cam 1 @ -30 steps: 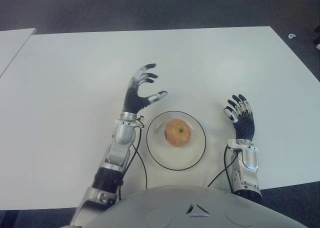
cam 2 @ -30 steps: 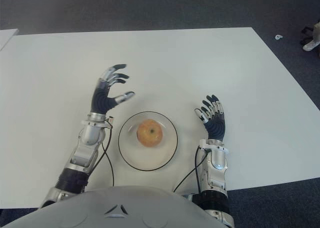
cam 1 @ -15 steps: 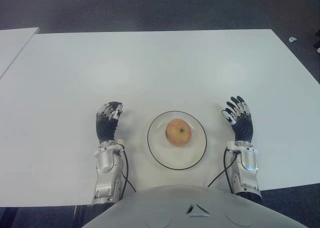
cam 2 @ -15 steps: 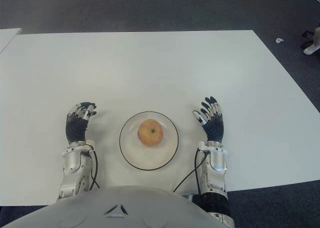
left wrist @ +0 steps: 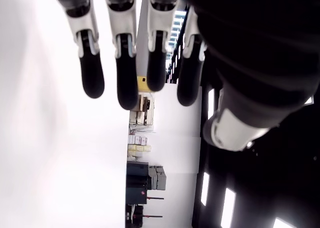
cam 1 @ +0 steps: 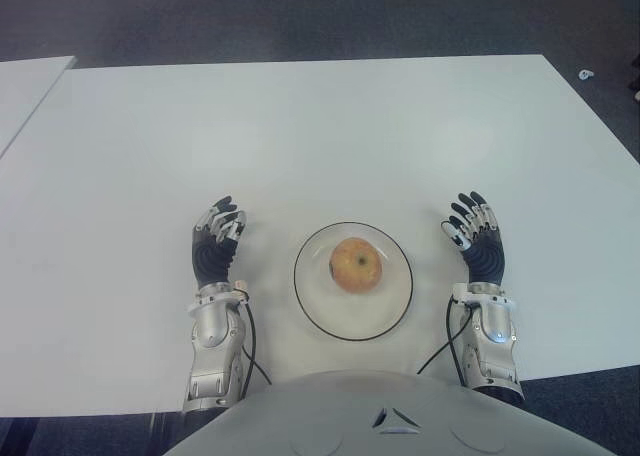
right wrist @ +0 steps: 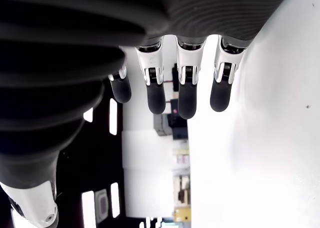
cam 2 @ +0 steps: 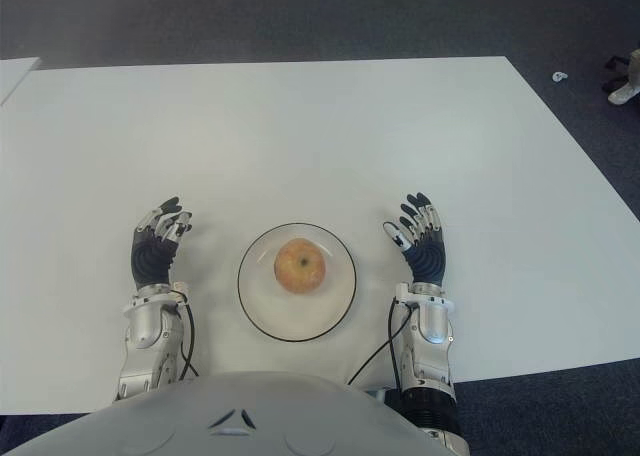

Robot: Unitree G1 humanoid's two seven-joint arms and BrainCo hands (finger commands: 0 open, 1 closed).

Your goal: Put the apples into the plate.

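Note:
A yellow-red apple (cam 1: 356, 264) sits upright in the middle of a white plate with a dark rim (cam 1: 395, 309), near the table's front edge. My left hand (cam 1: 216, 244) shows to the left of the plate, fingers half curled and holding nothing. To the right of the plate my right hand (cam 1: 475, 238) is open and empty. Both wrist views show only relaxed fingers (left wrist: 127, 83) (right wrist: 186, 95) with nothing between them.
The white table (cam 1: 320, 136) stretches wide behind the plate. A second white table's corner (cam 1: 25, 81) shows at the far left. Dark carpet lies beyond, with a small white object (cam 1: 584, 74) on it at the far right.
My left hand has come down from above the plate's left side and drawn back toward me, settling left of the plate with fingers half curled. The right hand and apple have not moved.

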